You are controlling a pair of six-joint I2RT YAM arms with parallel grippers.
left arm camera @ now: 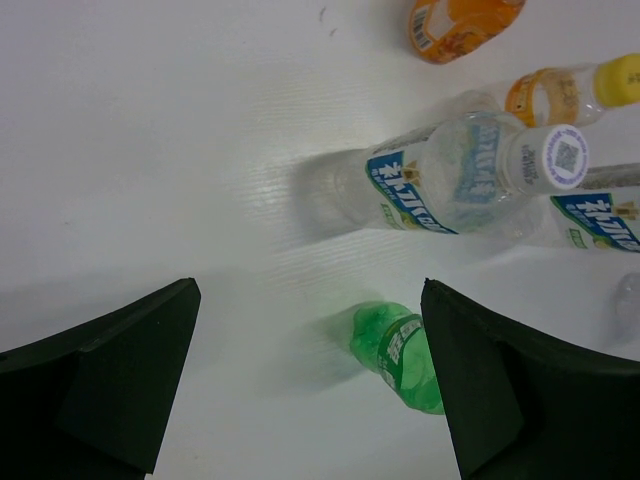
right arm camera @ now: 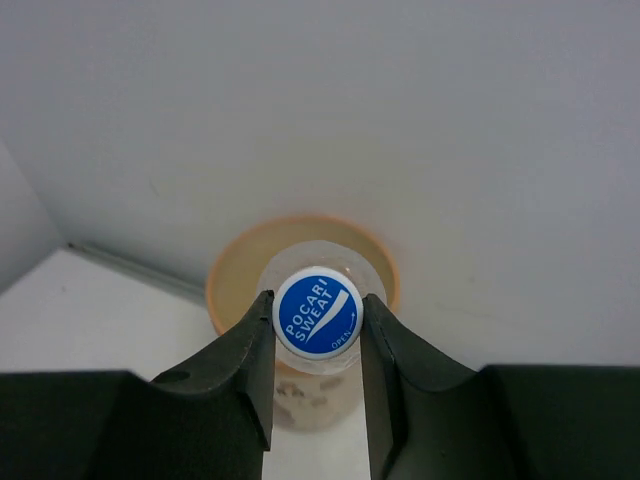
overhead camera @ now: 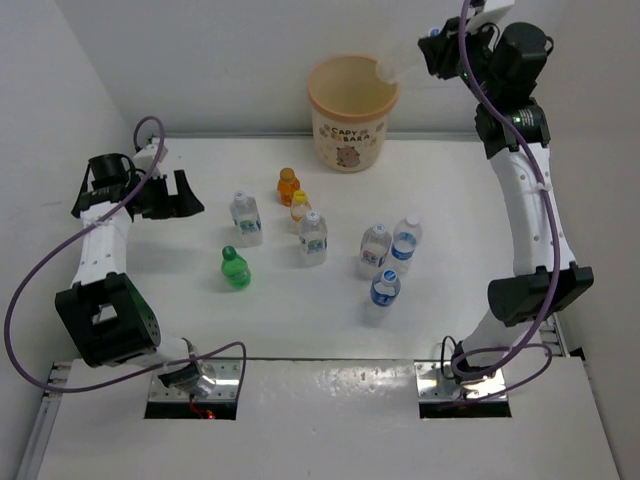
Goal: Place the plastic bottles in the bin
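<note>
The beige bin with cartoon print stands at the back of the table. My right gripper is shut on the blue "Pocari Sweat" cap of a clear bottle, held above the bin's right rim; the bin's mouth lies below it. Several bottles stand mid-table: orange, yellow-capped, green, clear ones and a blue-capped one. My left gripper is open and empty above the table, left of them; its view shows the green bottle near its right finger.
White walls close the table at the back and on both sides. The left wrist view also shows a clear bottle, the orange bottle and the yellow-capped one beyond the fingers.
</note>
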